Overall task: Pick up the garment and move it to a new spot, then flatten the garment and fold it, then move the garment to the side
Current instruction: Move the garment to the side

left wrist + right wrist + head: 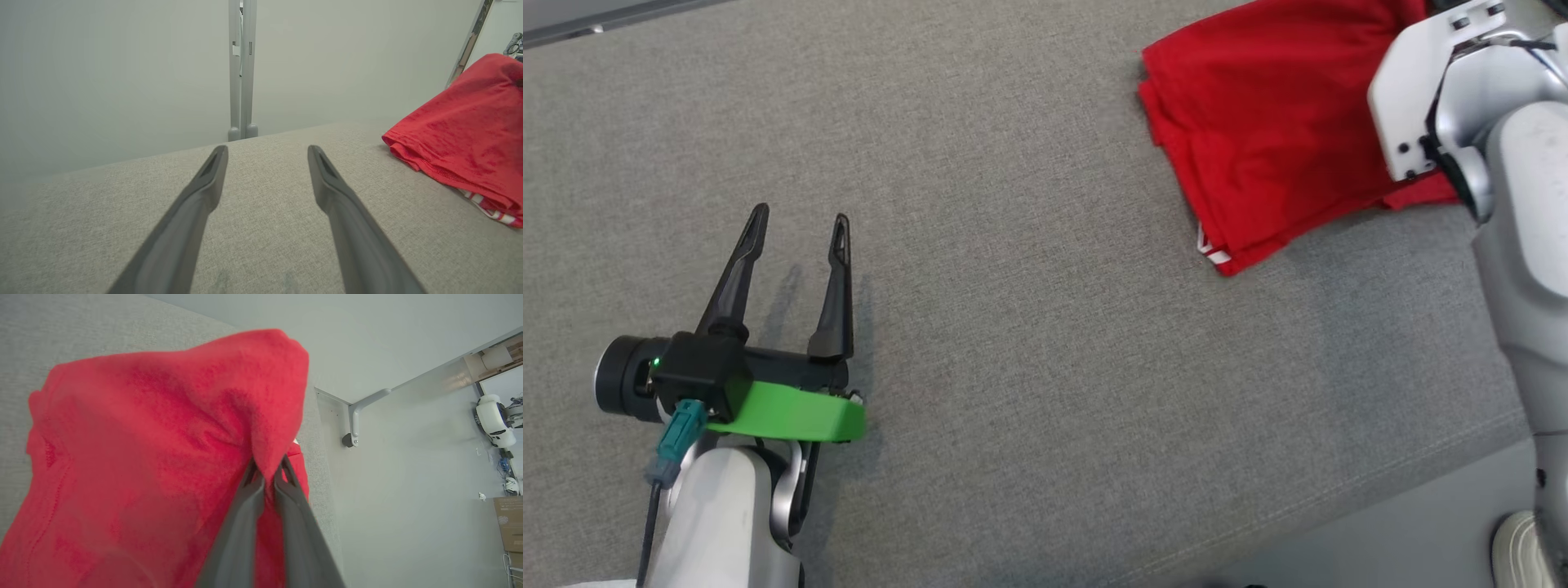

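Note:
The garment (1266, 131) is red with a white striped trim, folded, and lies at the far right of the grey fabric surface (1013, 327). In the right wrist view my right gripper (267, 467) is shut on a raised fold of the garment (163, 437), which drapes down around the fingers. In the head view the pale right arm (1486, 122) covers the garment's right part. My left gripper (799, 222) stands open above bare fabric at the lower left, well apart from the garment. The left wrist view shows the left gripper (266, 157) holding nothing and the garment (470, 126) at its right.
The grey surface's near edge (1405, 490) runs diagonally at the lower right, with floor and a white wheel or foot (1523, 547) beyond it. A grey post (242, 69) and a pale wall stand past the far edge.

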Available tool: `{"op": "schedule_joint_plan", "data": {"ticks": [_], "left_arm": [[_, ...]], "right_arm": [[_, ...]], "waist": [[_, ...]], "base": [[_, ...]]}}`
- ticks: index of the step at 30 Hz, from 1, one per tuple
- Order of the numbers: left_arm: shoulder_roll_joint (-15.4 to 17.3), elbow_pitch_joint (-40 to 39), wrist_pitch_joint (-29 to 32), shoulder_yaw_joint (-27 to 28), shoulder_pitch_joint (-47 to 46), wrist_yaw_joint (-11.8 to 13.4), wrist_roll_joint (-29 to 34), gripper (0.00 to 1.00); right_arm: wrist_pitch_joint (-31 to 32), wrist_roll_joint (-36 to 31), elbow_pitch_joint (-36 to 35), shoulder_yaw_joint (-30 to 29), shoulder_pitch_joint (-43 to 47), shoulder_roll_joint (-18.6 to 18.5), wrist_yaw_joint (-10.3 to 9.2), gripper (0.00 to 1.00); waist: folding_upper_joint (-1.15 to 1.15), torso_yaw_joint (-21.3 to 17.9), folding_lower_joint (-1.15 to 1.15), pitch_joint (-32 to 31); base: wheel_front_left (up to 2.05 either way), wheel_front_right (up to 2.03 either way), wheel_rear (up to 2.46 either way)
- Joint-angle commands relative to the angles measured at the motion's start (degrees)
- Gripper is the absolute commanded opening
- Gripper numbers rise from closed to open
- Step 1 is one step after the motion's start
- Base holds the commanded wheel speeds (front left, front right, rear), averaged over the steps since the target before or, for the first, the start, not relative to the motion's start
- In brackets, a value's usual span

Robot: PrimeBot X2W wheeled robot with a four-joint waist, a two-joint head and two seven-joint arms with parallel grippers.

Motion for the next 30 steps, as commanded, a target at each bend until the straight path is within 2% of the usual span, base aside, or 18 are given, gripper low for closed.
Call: {"op": "schedule_joint_plan", "data": {"ticks": [1, 4, 8, 15, 16, 17, 18, 19, 24, 30], "left_arm": [[0.54, 0.49, -0.02, -0.57, -1.43, -0.21, 0.06, 1.0], [0.9, 0.8, -0.02, -1.26, -2.02, -0.29, -0.08, 1.0], [1.46, 1.04, -0.02, -1.99, -2.89, -0.37, -0.03, 1.0], [1.76, 1.85, -0.02, -4.51, -3.97, -0.37, 0.07, 1.0], [1.85, 2.06, -0.01, -5.32, -4.3, -0.4, -0.06, 1.0], [1.86, 2.15, -0.02, -5.69, -4.45, -0.41, -0.15, 1.0], [1.9, 2.21, -0.01, -6.02, -4.64, -0.42, -0.28, 1.0], [1.87, 2.22, -0.02, -6.35, -4.87, -0.42, -0.39, 1.0], [1.89, 1.65, -0.02, -6.66, -5.71, 0.35, 0.93, 1.0], [0.32, -1.02, -0.01, -4.07, -4.47, 1.84, -1.14, 1.0]], "right_arm": [[1.26, 1.51, -0.44, -0.37, -1.32, -3.5, -0.11, 0.0], [1.35, 2.16, -0.75, -1.14, -1.88, -7.48, -0.11, 0.0], [-0.33, 1.29, 1.36, -3.59, -2.15, -10.79, -0.11, 0.0], [-4.85, -4.66, 6.95, -7.4, -0.64, -13.51, -0.11, 0.0], [-6.45, -6.53, 8.8, -7.15, -0.38, -14.61, -0.11, 0.05], [-7.26, -7.13, 9.65, -7.17, -0.35, -15.11, -0.11, 0.27], [-8.18, -8.06, 10.45, -7.6, -0.53, -15.6, -0.11, 0.88], [-9.58, -9.21, 10.98, -7.75, -0.65, -16.1, -0.11, 1.0], [-15.5, -12.44, 14.34, -8.95, -0.84, -16.56, -0.11, 1.0], [-24.11, -11.0, 15.4, -10.67, -0.64, -13.61, -0.11, 1.0]], "waist": [[0.0, 0.21, 0.0, 2.0], [0.0, 1.31, 0.0, 2.86], [0.0, 3.06, 0.0, 4.28], [0.0, 6.99, 0.0, 6.08], [0.0, 8.09, 0.0, 6.45], [0.0, 8.56, 0.0, 6.6], [0.0, 8.97, 0.0, 6.78], [0.0, 9.41, 0.0, 6.94], [0.0, 10.56, 0.0, 7.27], [0.0, 10.78, 0.0, 5.77]], "base": [[0.0, 0.0, 0.0], [0.0, 0.0, 0.0], [0.0, 0.0, 0.0], [0.0, 0.0, 0.0], [0.0, 0.0, 0.0], [0.0, 0.0, 0.0], [0.0, 0.0, 0.0], [0.0, 0.0, 0.0], [0.0, 0.0, 0.0], [0.0, 0.0, 0.0]]}}
